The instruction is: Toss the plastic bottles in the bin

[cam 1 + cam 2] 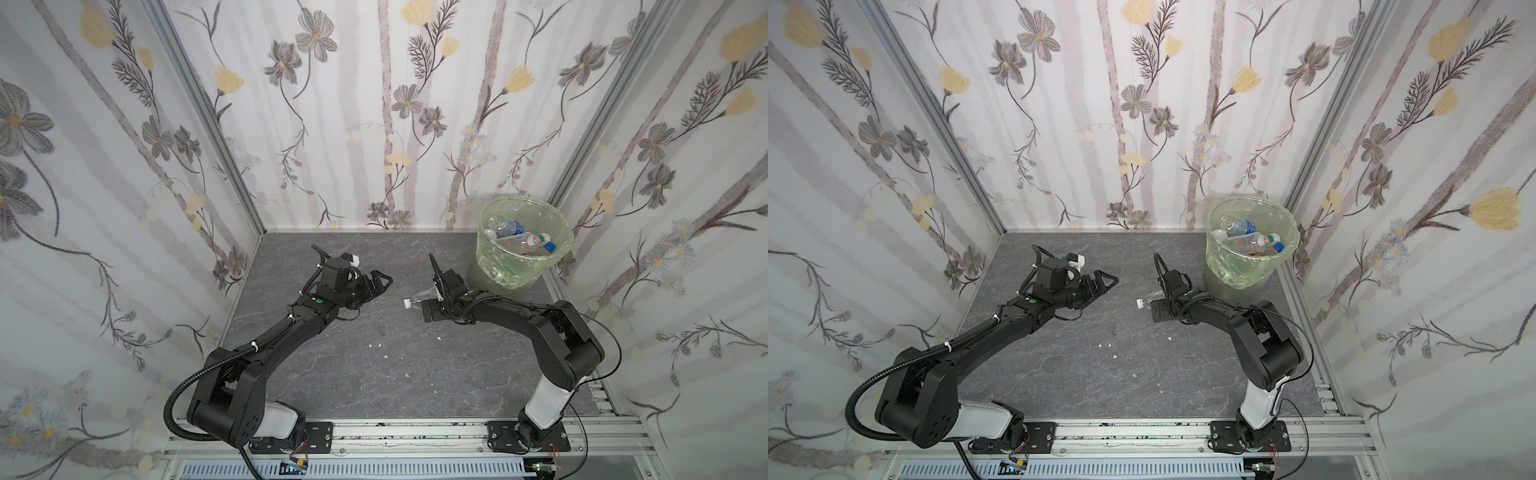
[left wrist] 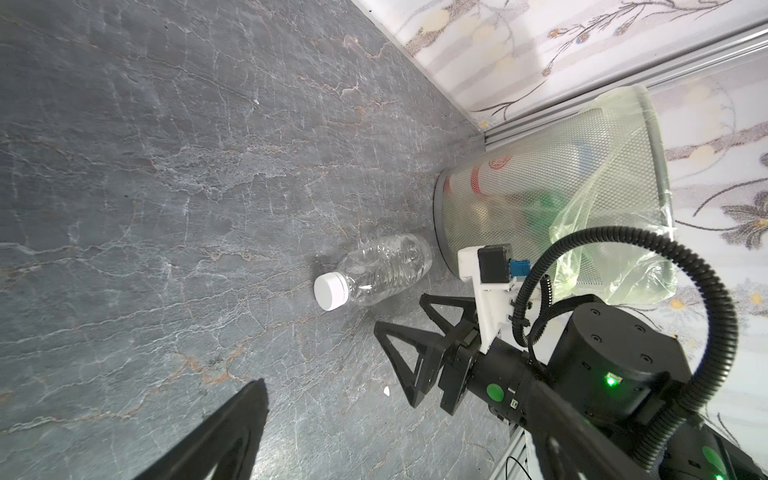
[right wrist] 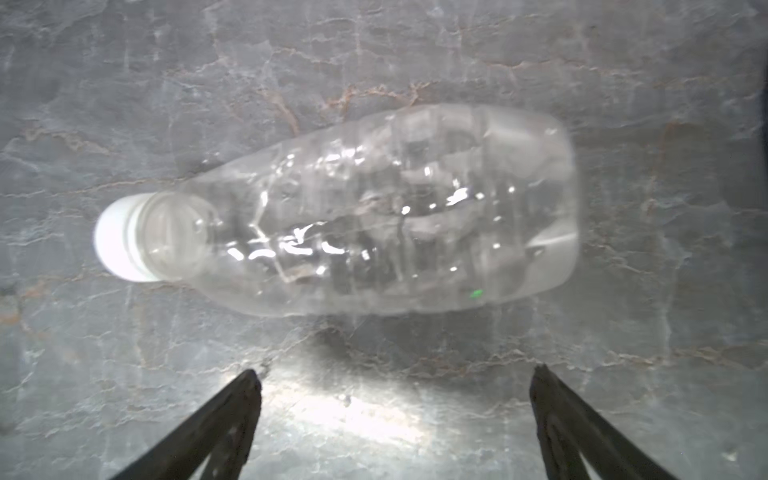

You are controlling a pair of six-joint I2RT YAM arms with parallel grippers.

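Now last loose bottle (image 3: pixel 374 212): right gripper (image 3: pixel 397 372) agape above it, left gripper (image 1: pixel 386 281) released; next turn jaws crosswise, lower, clench

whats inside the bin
The bin holds a pile of plastic bottles in its green liner; a blue label and blue cap show. Whatever lies under the top bottles is covered.
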